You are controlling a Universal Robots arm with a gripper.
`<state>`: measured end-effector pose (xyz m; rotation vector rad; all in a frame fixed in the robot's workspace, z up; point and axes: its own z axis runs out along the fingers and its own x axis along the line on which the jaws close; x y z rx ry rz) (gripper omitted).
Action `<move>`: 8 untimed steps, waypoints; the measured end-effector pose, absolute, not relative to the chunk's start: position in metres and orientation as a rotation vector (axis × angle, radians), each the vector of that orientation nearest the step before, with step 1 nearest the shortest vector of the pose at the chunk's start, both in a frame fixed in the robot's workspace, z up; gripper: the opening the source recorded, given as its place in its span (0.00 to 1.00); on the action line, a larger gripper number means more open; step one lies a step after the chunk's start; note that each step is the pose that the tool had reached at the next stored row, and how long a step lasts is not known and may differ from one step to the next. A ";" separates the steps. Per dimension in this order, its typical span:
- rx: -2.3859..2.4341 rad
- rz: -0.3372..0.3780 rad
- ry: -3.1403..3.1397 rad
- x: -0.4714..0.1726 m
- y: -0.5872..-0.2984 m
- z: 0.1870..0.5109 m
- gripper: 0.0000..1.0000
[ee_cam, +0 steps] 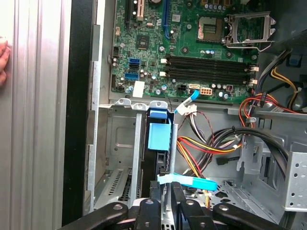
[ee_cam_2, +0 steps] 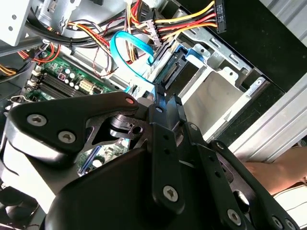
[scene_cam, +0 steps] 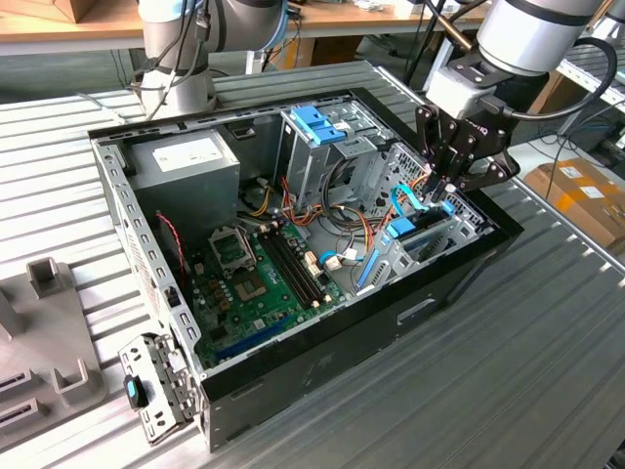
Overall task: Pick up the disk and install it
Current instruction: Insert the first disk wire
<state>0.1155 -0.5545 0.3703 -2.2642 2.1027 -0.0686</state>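
Note:
The disk stands on edge in the metal bay at the end of the open computer case toward the exterior view's right, with light-blue rails beside it. In the first wrist view its dark upper edge shows below a blue latch piece. My gripper hangs straight above that bay. Its fingers stand close together, slightly open, with the tips at the disk's upper edge; in the second wrist view the gripper narrows to one point there. A blue flat cable loops right beside the tips.
Inside the case lie the motherboard, a grey power-supply box, a drive cage with a blue latch and bundled wires. A person's hand rests on the table beside the case. Grey fixtures sit at the exterior view's left.

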 end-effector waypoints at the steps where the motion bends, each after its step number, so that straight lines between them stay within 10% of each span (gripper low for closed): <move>1: -2.264 -0.069 2.103 0.116 -0.554 0.370 0.24; 8: -2.277 -0.068 2.089 0.124 -0.553 0.370 0.24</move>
